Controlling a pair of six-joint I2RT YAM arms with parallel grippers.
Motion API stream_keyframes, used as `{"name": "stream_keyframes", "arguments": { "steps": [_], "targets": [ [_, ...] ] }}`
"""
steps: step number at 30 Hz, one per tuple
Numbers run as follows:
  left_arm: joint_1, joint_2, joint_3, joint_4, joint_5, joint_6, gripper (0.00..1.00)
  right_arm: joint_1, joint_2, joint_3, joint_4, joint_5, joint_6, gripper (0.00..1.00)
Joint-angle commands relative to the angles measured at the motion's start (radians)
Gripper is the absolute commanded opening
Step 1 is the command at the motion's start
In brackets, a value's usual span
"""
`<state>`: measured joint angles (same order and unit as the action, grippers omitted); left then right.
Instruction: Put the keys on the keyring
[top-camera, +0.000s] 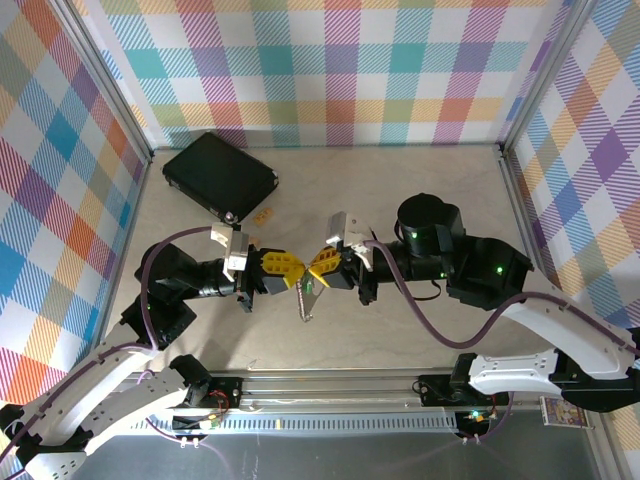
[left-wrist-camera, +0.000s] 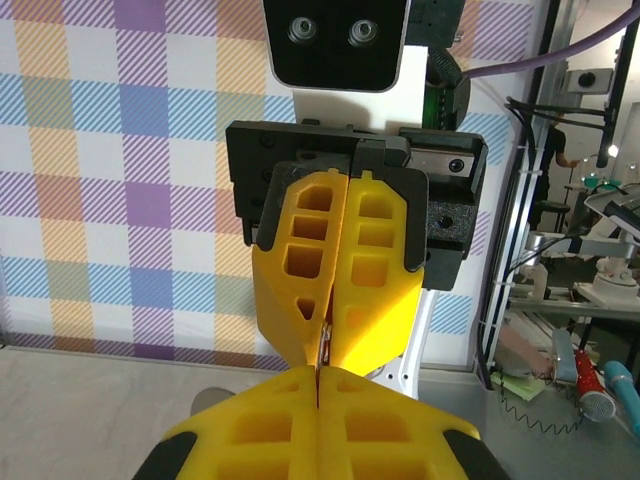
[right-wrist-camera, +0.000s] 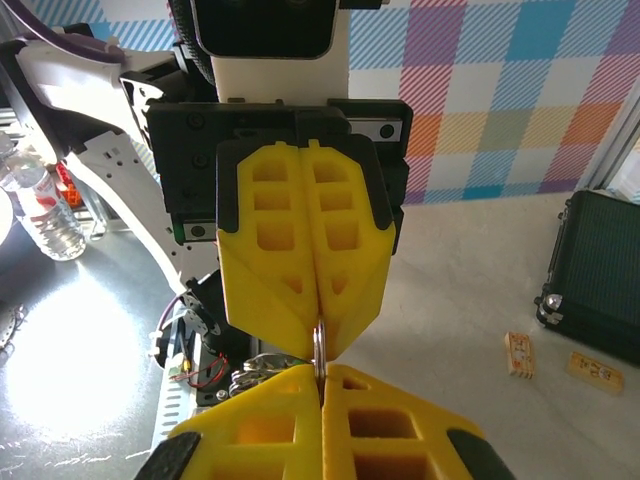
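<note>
The two arms meet tip to tip near the middle of the table (top-camera: 400, 180), a little toward its near edge. The left gripper (top-camera: 292, 272) comes in from the left with its yellow fingers pressed flat together. The right gripper (top-camera: 316, 270) faces it from the right, and its jaws are closed to a seam as well.

Between the two sets of tips sits the keyring (right-wrist-camera: 318, 345). It shows as a thin metal arc running from the pinch of the left gripper into the seam of the right gripper's fingers, so both appear clamped on it. The left wrist view gives only a sliver of metal at that same joint. In the top view a small bunch of metal pieces (top-camera: 305, 303) hangs just below the meeting point (too small to read any detail).

A black case (top-camera: 220, 175) lies at the far left of the table. Two small tan tags (right-wrist-camera: 518, 355) lie near it, well apart from the grippers.
</note>
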<state>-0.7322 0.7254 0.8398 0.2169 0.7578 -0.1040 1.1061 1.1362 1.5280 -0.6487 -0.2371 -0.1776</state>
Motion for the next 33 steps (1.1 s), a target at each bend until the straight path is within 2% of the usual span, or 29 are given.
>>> {"name": "stream_keyframes", "arguments": {
  "steps": [1, 3, 5, 11, 22, 28, 33],
  "targets": [
    [-0.003, -0.026, 0.009, -0.08, -0.038, 0.092, 0.02, -0.002, 0.038, 0.058, -0.088, 0.037, -0.056, 0.0],
    [-0.003, -0.02, 0.045, -0.239, -0.071, 0.194, 0.14, -0.002, 0.068, 0.103, -0.171, 0.062, -0.094, 0.0],
    [-0.004, -0.005, 0.085, -0.37, -0.089, 0.278, 0.2, -0.002, 0.102, 0.15, -0.248, 0.078, -0.13, 0.0],
    [-0.004, 0.049, 0.182, -0.606, -0.116, 0.417, 0.23, -0.001, 0.194, 0.272, -0.411, 0.097, -0.214, 0.0],
    [-0.004, 0.089, 0.183, -0.586, -0.106, 0.417, 0.14, 0.001, 0.272, 0.331, -0.492, 0.065, -0.27, 0.0],
    [-0.004, 0.105, 0.188, -0.58, -0.089, 0.415, 0.0, 0.001, 0.277, 0.329, -0.496, 0.047, -0.272, 0.0],
    [-0.005, 0.085, 0.182, -0.523, -0.078, 0.377, 0.0, 0.001, 0.262, 0.322, -0.469, 0.045, -0.246, 0.0]
  ]
}}
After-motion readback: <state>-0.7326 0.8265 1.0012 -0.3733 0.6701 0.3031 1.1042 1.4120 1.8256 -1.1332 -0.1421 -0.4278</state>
